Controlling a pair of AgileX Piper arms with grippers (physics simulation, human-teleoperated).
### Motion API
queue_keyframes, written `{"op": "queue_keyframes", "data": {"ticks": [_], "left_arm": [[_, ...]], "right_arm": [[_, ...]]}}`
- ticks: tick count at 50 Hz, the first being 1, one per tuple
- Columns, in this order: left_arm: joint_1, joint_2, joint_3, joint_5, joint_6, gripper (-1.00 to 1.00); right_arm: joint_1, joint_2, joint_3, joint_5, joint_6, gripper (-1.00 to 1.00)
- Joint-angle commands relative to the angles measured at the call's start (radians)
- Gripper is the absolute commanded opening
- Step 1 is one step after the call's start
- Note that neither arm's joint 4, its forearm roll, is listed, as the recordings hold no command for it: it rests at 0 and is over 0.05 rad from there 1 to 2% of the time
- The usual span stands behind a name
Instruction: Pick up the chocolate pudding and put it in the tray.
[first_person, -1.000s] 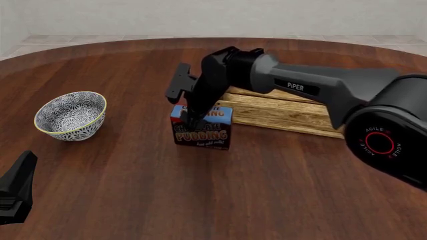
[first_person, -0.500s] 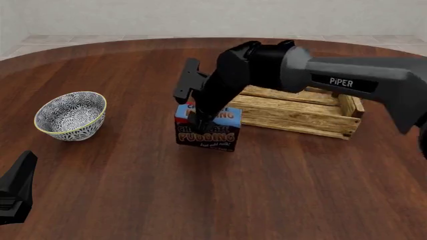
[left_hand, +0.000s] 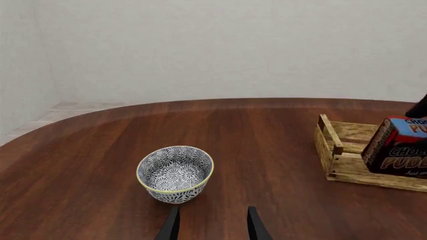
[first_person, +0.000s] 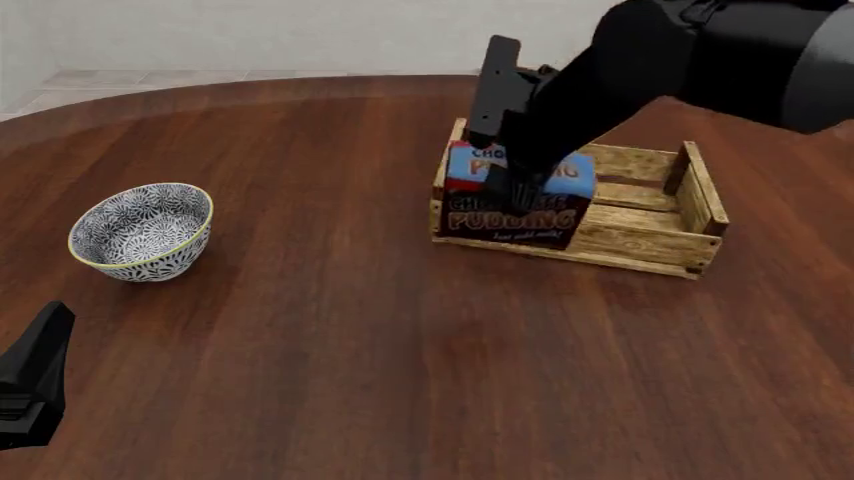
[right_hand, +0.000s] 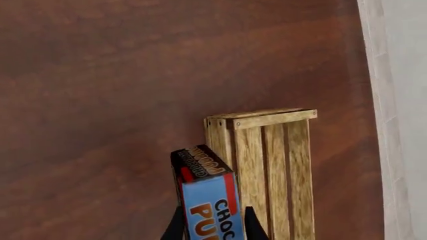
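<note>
The chocolate pudding (first_person: 515, 207) is a dark brown carton with a blue top band and orange lettering. My right gripper (first_person: 514, 188) is shut on its top from above and holds it, slightly tilted, over the left end of the tray (first_person: 638, 243), a light-wood slatted crate. The right wrist view looks down on the pudding (right_hand: 210, 200) between my fingers, with the tray (right_hand: 275, 160) beside and under it. In the left wrist view the pudding (left_hand: 400, 152) hangs at the tray's (left_hand: 337, 162) near end. My left gripper (left_hand: 212, 227) is open and holds nothing, low at the table's near left (first_person: 34, 385).
A white-and-blue patterned bowl (first_person: 142, 230) stands on the left of the round dark wood table, just ahead of my left gripper, as the bowl (left_hand: 175, 173) in the left wrist view shows. The right arm's dark body reaches in from the upper right over the tray.
My right arm has lifted the pudding off the table and carried it right and farther away, from in front of the tray to over its left end. The left arm has not moved.
</note>
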Motion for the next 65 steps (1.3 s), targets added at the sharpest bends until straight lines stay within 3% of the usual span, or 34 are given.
{"op": "queue_keyframes", "data": {"ticks": [1,4,8,9,17,34,46,65], "left_arm": [[0.000,0.000,0.000,0.000,0.000,1.00],[0.000,0.000,0.000,0.000,0.000,1.00],[0.000,0.000,0.000,0.000,0.000,1.00],[0.000,0.000,0.000,0.000,0.000,1.00],[0.000,0.000,0.000,0.000,0.000,1.00],[0.000,0.000,0.000,0.000,0.000,1.00],[0.000,0.000,0.000,0.000,0.000,1.00],[0.000,0.000,0.000,0.000,0.000,1.00]], "right_arm": [[-0.126,-0.103,-0.016,0.079,-0.083,-1.00],[-0.194,-0.097,-0.036,0.076,-0.130,-1.00],[-0.210,-0.082,-0.083,0.079,-0.122,-1.00],[-0.249,-0.064,-0.084,0.052,-0.142,-1.00],[-0.291,-0.019,-0.133,0.028,-0.159,-1.00],[-0.306,0.093,-0.221,-0.013,-0.153,-1.00],[-0.290,0.193,-0.337,0.015,-0.107,-1.00],[-0.282,0.283,-0.374,-0.004,-0.097,-1.00]]}}
